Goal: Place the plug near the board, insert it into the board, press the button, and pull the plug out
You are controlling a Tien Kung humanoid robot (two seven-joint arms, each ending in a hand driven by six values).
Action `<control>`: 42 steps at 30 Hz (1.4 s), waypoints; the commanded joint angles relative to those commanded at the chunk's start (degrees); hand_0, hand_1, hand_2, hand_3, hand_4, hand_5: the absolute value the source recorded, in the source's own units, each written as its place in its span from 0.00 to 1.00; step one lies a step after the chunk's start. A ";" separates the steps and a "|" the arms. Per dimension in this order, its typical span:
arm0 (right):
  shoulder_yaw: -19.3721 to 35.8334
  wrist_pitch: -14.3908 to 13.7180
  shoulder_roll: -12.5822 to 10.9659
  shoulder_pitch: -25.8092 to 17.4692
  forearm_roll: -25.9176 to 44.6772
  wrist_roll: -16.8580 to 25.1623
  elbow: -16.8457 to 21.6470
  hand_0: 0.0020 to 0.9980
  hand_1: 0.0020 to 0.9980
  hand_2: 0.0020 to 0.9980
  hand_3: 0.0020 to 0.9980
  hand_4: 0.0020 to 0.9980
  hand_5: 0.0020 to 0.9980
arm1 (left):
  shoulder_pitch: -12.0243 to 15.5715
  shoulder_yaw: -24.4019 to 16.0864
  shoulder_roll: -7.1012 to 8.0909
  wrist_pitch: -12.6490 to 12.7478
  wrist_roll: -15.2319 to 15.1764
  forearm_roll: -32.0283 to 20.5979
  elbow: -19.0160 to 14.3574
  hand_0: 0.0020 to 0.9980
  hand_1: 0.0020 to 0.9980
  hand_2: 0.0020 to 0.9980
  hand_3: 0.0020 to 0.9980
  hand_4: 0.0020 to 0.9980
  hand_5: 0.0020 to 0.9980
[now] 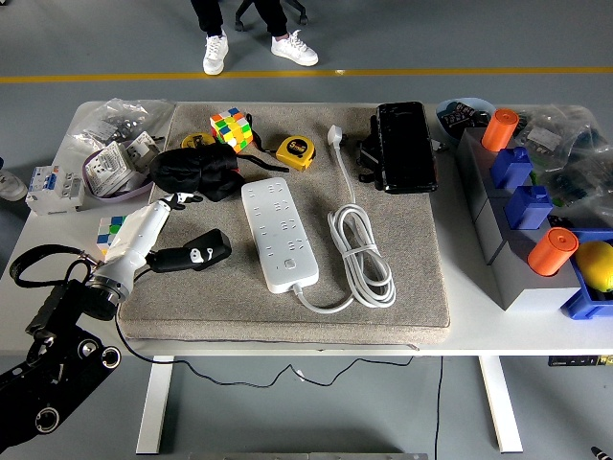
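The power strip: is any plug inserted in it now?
No. All sockets on the power strip look empty. Its own plug lies on the mat, cable coiled beside it.

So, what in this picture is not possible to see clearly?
Head view only:
- Right hand: entirely outside the picture.
- Power strip: its button is too small to read.
- Plug: its pins are too small to see.
- Person: cut off by the top edge; only lower legs and shoes show.
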 joint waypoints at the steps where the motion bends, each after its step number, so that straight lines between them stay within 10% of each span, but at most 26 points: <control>1: 0.00 0.01 0.00 -0.03 0.01 0.00 -0.01 0.62 0.68 0.68 0.57 0.84 0.50 | -0.01 0.11 0.02 0.00 0.03 0.00 0.10 0.76 0.74 0.76 0.78 1.00 0.43; 25: 0.56 -0.07 0.38 -0.35 -0.20 0.15 0.16 0.62 0.68 0.68 0.57 0.85 0.50 | -2.21 4.37 -1.33 0.94 0.24 -2.84 4.31 0.69 0.65 0.67 0.69 1.00 0.40; 42: 0.64 -0.12 0.30 -0.13 -0.30 0.10 0.21 0.62 0.68 0.68 0.57 0.85 0.50 | -4.62 6.45 -1.84 1.77 1.26 -1.73 6.70 0.51 0.55 0.57 0.57 0.81 0.34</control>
